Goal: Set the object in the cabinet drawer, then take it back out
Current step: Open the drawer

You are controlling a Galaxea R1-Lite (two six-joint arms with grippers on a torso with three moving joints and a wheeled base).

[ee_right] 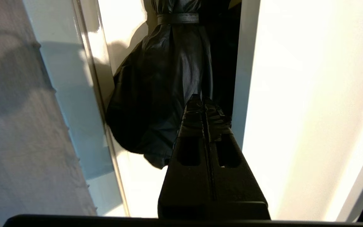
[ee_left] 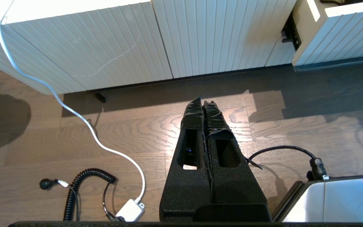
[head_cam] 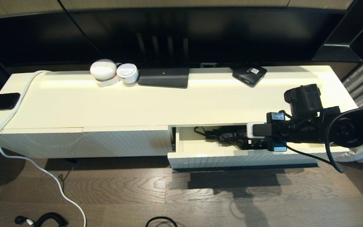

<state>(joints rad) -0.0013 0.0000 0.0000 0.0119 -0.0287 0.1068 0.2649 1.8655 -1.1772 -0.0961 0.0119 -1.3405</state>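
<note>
Glossy black folded umbrella (ee_right: 165,85) lies in ribbed-front cream cabinet drawer (head_cam: 200,148).

We've got R arm reaching in from the right, right gripper (ee_right: 204,102) fingers pressed together. Left gripper (ee_left: 204,104) parked low, fingers together, pointing forward and slightly down.

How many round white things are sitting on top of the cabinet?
2: the larger round white gadget and the smaller round white gadget sit side by side at the back of the long cream cabinet top, left of centre.
</note>
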